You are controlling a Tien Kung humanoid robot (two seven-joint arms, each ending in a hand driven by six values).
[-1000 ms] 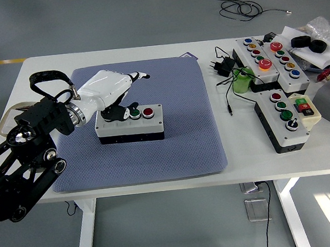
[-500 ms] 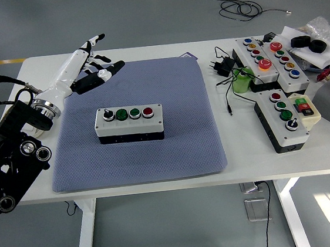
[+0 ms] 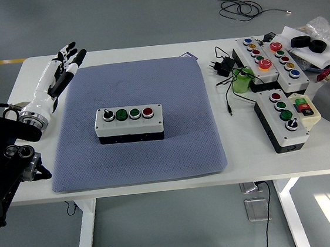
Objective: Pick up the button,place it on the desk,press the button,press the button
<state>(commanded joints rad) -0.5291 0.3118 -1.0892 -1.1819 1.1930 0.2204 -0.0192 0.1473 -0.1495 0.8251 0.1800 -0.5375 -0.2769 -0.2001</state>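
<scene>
I find the button box (image 3: 129, 123) sitting flat near the middle of the blue-grey mat (image 3: 139, 156), its long side running left to right, with nothing touching it. Its white top carries four controls in a row: a black knob at the left, two green buttons, and a red button at the right. The mat lies on the white table (image 3: 19, 80) and covers most of its left and centre. My left hand (image 3: 59, 72) is well apart from the box, up over the mat's far left corner, fingers stretched out straight and loosely spread, holding nothing; the black arm (image 3: 7, 169) runs back to the lower left corner. I cannot see my right hand in this view. On the right side of the table, off the mat, I note two longer button panels (image 3: 267, 59) and (image 3: 285, 117), a green roll (image 3: 243, 81) between the mat and the panels, a black plug adapter (image 3: 225, 65) with thin cable, and some clutter at the far right edge.
</scene>
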